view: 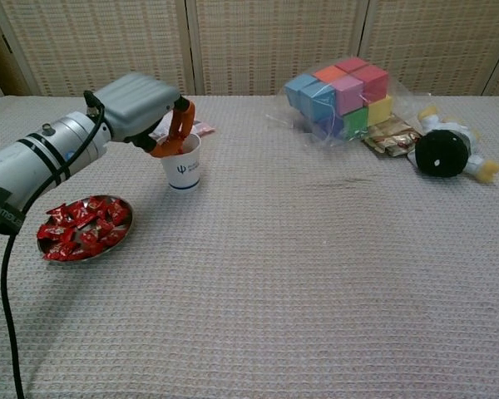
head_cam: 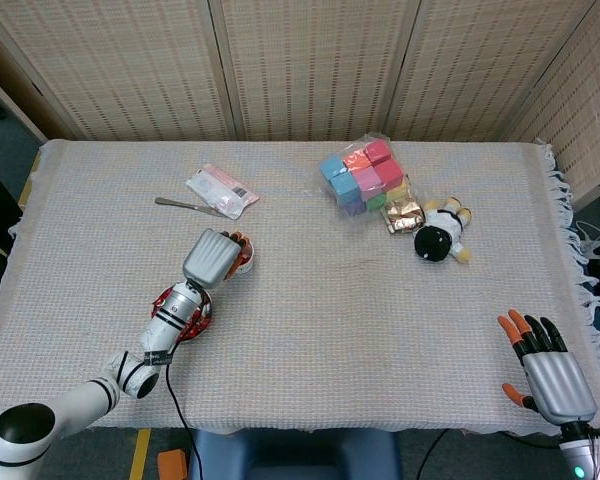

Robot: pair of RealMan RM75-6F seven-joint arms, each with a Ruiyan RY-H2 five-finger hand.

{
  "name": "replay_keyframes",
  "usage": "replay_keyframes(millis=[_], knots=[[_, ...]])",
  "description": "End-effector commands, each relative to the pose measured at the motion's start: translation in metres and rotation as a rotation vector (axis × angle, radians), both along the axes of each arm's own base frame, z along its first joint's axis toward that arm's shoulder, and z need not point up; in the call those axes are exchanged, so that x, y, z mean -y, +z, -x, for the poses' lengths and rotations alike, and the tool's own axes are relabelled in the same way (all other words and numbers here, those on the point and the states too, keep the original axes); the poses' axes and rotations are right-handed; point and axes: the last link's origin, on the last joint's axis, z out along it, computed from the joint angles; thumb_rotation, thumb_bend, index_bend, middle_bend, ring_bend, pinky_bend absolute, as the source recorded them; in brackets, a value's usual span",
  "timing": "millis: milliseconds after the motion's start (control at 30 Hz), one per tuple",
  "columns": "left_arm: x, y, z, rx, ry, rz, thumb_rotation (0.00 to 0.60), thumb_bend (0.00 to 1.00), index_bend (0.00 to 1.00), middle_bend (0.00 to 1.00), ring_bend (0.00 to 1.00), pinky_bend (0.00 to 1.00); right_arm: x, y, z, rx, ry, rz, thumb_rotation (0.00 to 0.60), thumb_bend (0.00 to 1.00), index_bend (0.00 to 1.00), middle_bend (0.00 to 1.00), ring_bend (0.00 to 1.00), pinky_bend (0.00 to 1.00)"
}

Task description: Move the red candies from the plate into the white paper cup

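Note:
The white paper cup [view: 181, 167] stands left of the table's middle, and in the head view the cup [head_cam: 245, 262] is partly covered. My left hand [view: 145, 112] hovers over it, orange fingertips [view: 171, 138] bunched and dipping into its mouth; whether they pinch a candy is hidden. In the head view the left hand [head_cam: 212, 256] covers the cup's left side. The metal plate [view: 126, 231] with several red candies [view: 79, 230] lies near the front left, under my forearm [head_cam: 175, 312]. My right hand [head_cam: 548, 374] hovers at the front right edge, fingers spread, holding nothing.
A bag of coloured blocks [view: 341, 96] sits at the back right, with gold packets [view: 389, 133] and a black-and-white plush toy [view: 445, 152] beside it. A white packet [head_cam: 220, 190] and a metal knife [head_cam: 185, 206] lie behind the cup.

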Motion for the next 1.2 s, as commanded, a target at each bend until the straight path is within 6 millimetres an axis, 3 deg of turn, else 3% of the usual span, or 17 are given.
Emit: replay_keyframes(millis=[33, 100, 200, 400, 500, 633, 767, 867, 1033, 1200], knots=[[0.001, -0.003, 0.000, -0.010, 0.009, 0.007, 0.600, 0.45, 0.34, 0.38, 0.64, 0.99, 0.000, 0.000, 0.000, 0.001, 0.002, 0.001, 0.600, 0.11, 0.00, 0.00, 0.00, 0.00], [0.002, -0.003, -0.001, -0.004, 0.010, 0.008, 0.600, 0.44, 0.26, 0.30, 0.63, 0.99, -0.001, 0.001, -0.001, 0.003, 0.003, 0.004, 0.600, 0.11, 0.00, 0.00, 0.00, 0.00], [0.004, -0.002, -0.004, -0.001, 0.006, 0.007, 0.600, 0.44, 0.21, 0.26, 0.62, 0.98, -0.001, 0.001, -0.001, 0.003, 0.005, 0.003, 0.600, 0.11, 0.00, 0.00, 0.00, 0.00], [0.017, 0.012, 0.001, 0.036, -0.002, 0.003, 0.600, 0.43, 0.19, 0.24, 0.62, 0.98, -0.004, 0.002, -0.003, 0.007, 0.016, 0.005, 0.600, 0.11, 0.00, 0.00, 0.00, 0.00], [0.039, 0.024, 0.016, 0.081, 0.003, 0.023, 0.600, 0.42, 0.19, 0.24, 0.62, 0.98, -0.005, 0.003, -0.003, 0.009, 0.022, 0.008, 0.600, 0.11, 0.00, 0.00, 0.00, 0.00], [0.082, 0.043, 0.053, 0.119, 0.063, 0.082, 0.600, 0.40, 0.15, 0.23, 0.58, 0.99, -0.007, 0.002, -0.004, 0.011, 0.034, -0.001, 0.600, 0.11, 0.00, 0.00, 0.00, 0.00], [0.120, 0.055, 0.089, 0.112, 0.148, 0.129, 0.600, 0.38, 0.11, 0.20, 0.34, 0.98, -0.010, 0.001, -0.007, 0.013, 0.048, -0.009, 0.600, 0.11, 0.00, 0.00, 0.00, 0.00], [0.143, 0.059, 0.108, 0.091, 0.195, 0.175, 0.600, 0.38, 0.10, 0.17, 0.25, 0.98, -0.011, -0.001, -0.009, 0.012, 0.058, -0.017, 0.600, 0.11, 0.00, 0.00, 0.00, 0.00], [0.167, 0.054, 0.120, 0.043, 0.195, 0.179, 0.600, 0.37, 0.10, 0.15, 0.24, 0.98, -0.013, -0.006, -0.011, 0.007, 0.072, -0.043, 0.600, 0.11, 0.00, 0.00, 0.00, 0.00], [0.169, 0.043, 0.123, 0.034, 0.191, 0.167, 0.600, 0.37, 0.11, 0.16, 0.26, 0.98, -0.016, -0.006, -0.013, 0.009, 0.084, -0.043, 0.600, 0.11, 0.00, 0.00, 0.00, 0.00]])
